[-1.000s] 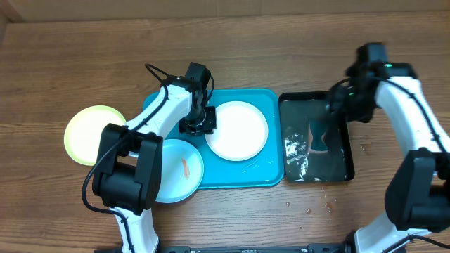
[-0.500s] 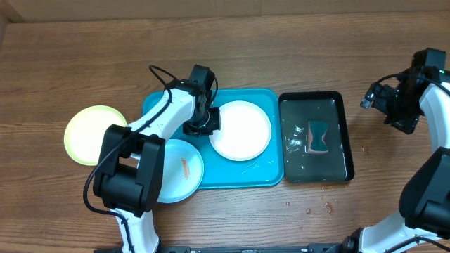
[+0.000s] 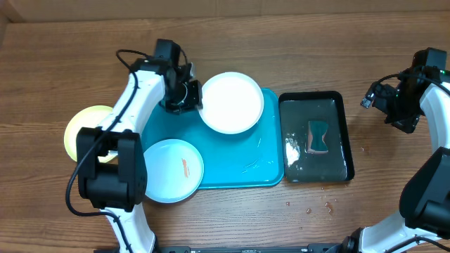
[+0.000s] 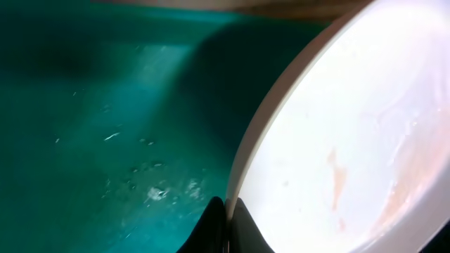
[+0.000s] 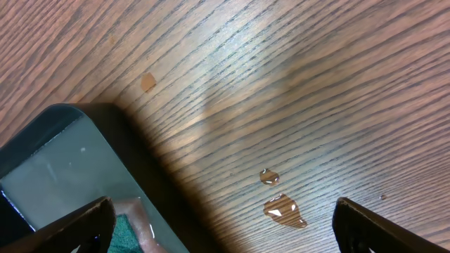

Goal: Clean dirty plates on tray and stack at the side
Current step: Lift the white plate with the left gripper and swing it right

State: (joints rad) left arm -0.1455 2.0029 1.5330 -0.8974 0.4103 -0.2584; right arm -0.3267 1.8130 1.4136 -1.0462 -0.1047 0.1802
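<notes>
White plate [image 3: 232, 102], rim clenched by left gripper [image 3: 191, 97], overhangs far edge of tray [image 3: 232, 160]; right gripper [image 5: 225, 228] spread over table [image 3: 281, 42].

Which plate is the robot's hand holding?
The white plate, pinched at its rim by the left hand. The light blue plate lies untouched at the tray's corner, and the yellow-green plate sits on the table.

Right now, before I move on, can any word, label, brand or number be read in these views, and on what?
None: no view shows readable text.
No print shows on the white plate, the blue tray, the black tray or the sponge.
</notes>
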